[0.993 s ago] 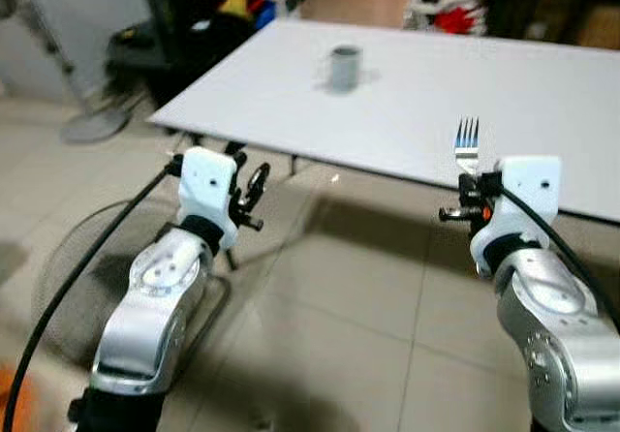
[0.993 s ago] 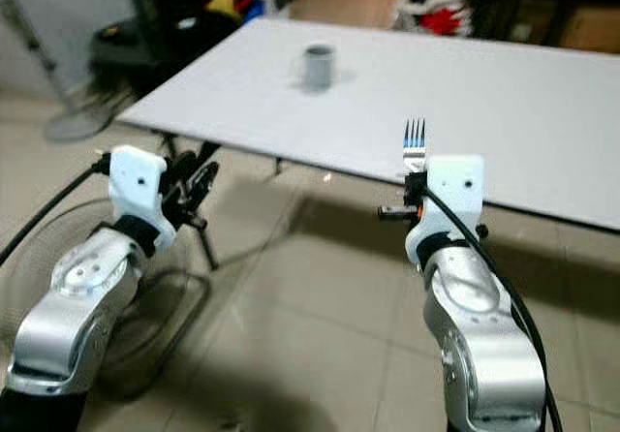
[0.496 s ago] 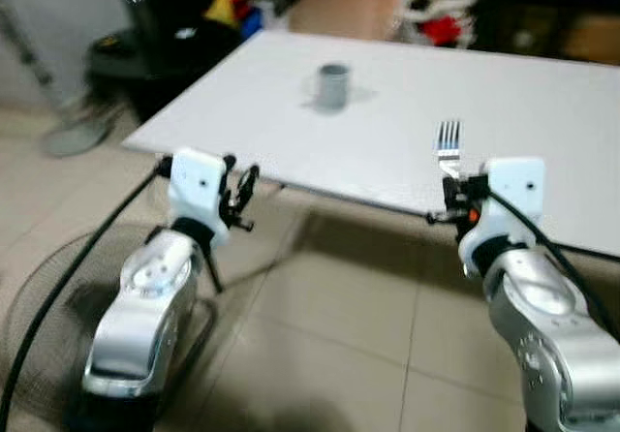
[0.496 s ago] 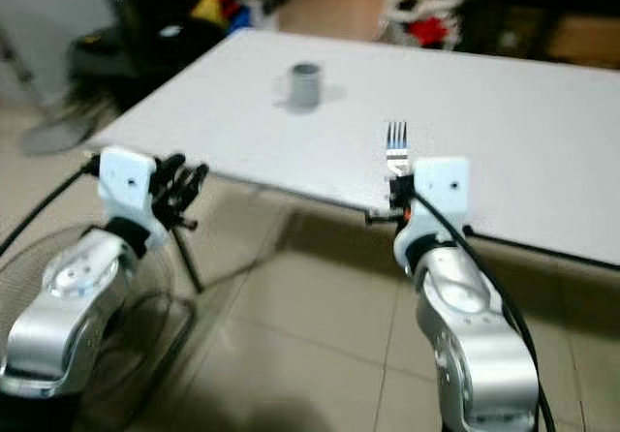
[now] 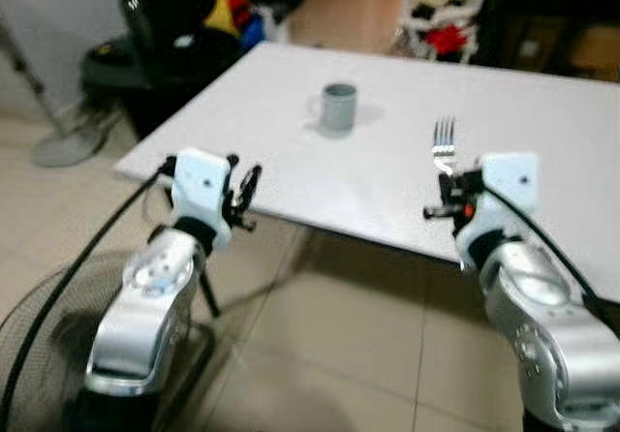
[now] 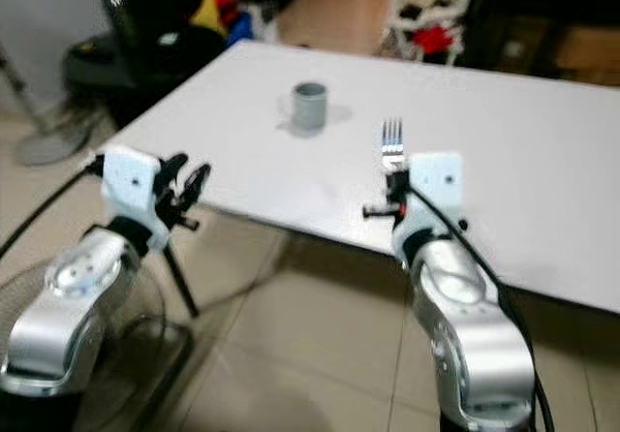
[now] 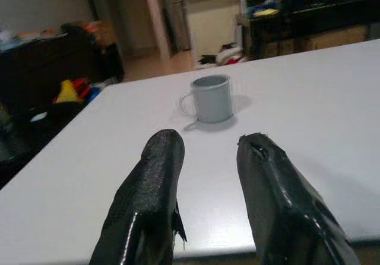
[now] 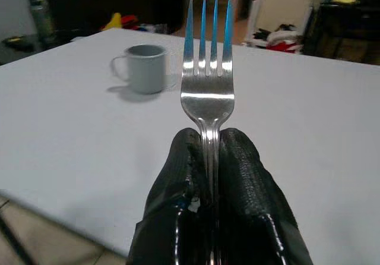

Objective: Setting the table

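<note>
Closer than a second ago, the white rectangular table (image 5: pixel 542 112) now fills more of both eye views; the camera has advanced with the robot, and both arms have kept their pose. Right gripper (image 8: pixel 208 152) is clamped on the handle of a silver metal fork (image 8: pixel 207 87), tines forward and clear of the tabletop, presumably to carry it safely to a place setting. Left gripper (image 7: pixel 208 152) hovers at the table's near edge, fingers parted and empty. Small grey metal mug (image 5: pixel 338 107) stands upright mid-table, well apart from both grippers.
</note>
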Tool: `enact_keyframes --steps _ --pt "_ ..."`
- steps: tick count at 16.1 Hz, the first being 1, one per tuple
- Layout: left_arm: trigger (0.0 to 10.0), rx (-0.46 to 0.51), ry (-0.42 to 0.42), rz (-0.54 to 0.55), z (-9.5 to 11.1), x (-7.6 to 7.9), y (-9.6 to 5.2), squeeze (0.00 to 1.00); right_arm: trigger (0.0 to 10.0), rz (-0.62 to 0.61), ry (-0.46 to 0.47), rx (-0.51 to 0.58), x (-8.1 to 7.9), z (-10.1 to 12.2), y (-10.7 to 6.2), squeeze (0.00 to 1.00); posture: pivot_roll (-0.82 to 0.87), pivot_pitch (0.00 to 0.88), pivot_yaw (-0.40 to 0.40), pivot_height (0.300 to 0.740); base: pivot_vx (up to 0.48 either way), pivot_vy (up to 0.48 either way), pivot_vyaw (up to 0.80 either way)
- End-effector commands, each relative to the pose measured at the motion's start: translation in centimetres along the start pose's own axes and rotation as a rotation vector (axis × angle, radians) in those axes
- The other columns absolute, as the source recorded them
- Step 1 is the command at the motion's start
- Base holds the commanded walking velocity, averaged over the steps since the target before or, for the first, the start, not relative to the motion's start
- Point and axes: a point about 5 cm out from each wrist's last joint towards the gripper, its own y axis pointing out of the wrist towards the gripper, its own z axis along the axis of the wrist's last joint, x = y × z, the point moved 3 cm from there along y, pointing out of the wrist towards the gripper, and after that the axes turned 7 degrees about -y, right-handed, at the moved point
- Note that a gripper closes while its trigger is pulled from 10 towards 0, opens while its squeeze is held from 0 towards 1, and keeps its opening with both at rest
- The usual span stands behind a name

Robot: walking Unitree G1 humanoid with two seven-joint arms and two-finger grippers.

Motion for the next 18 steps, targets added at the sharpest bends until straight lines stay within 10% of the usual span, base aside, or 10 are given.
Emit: enact_keyframes --steps 1,12,18 --pt "10.0 0.007 -0.001 -0.024 0.3 0.7 0.2 0.0 10.0 -0.024 0.006 -0.02 0.7 -0.3 0.2 0.0 0.04 0.0 0.055 0.74 0.409 0.0 0.0" --pt "10.0 -0.078 0.007 -0.06 -1.1 1.1 0.4 0.0 10.0 -0.034 -0.003 -0.228 0.8 -3.2 2.5 0.0 0.04 0.0 0.051 0.74 0.294 0.0 0.0" --pt "10.0 -0.193 0.061 -0.358 -2.3 4.2 -0.6 0.0 10.0 -0.084 0.039 -0.44 1.4 -6.3 6.0 0.0 0.05 0.0 0.053 0.74 0.0 0.0 0.0"
